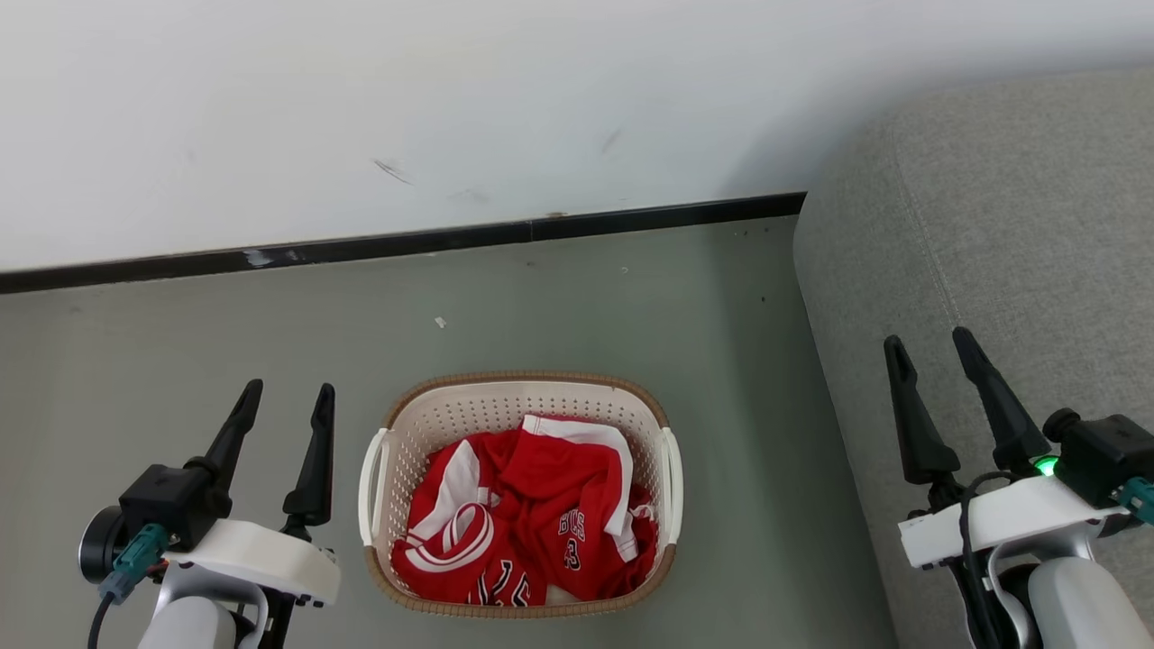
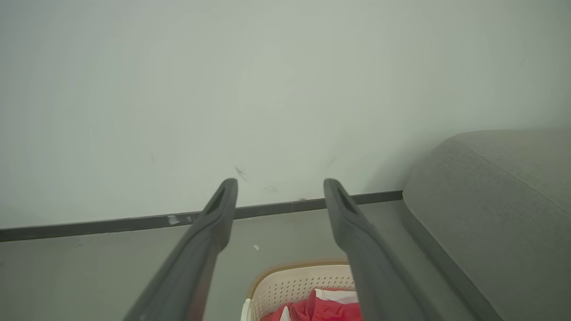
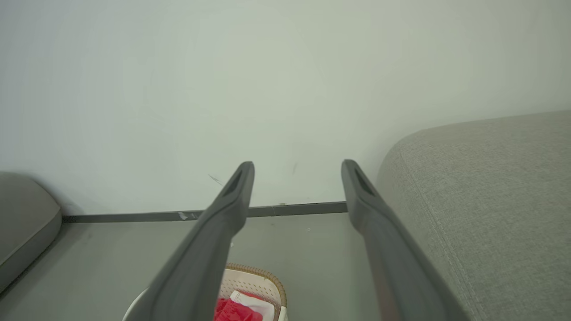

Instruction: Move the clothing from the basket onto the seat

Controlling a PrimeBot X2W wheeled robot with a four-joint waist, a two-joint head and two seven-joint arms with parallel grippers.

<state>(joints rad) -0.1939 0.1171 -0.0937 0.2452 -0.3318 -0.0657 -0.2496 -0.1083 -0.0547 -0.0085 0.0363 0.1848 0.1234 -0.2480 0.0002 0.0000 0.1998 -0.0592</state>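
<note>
Red clothing point(image 1: 532, 514) with white stripes and "BULLS" lettering lies crumpled in the cream basket point(image 1: 505, 401), which stands on the floor at the lower middle of the head view. The grey seat point(image 1: 992, 225) rises to the basket's right. My left gripper point(image 1: 287, 388) hovers open to the left of the basket, nothing between its fingers. My right gripper point(image 1: 929, 341) stands open over the seat's edge, also empty. The left wrist view catches the basket point(image 2: 294, 285) and clothing point(image 2: 330, 310) below my open left gripper point(image 2: 280, 182). Low in the right wrist view are the basket point(image 3: 254, 278), clothing point(image 3: 236, 310), seat point(image 3: 490, 200) and open right gripper point(image 3: 298, 164).
A white wall point(image 1: 451, 108) with a dark skirting strip point(image 1: 406, 242) runs behind the basket. Bare grey floor point(image 1: 586, 306) lies between wall and basket. Another grey cushion point(image 3: 22, 218) shows at the left edge of the right wrist view.
</note>
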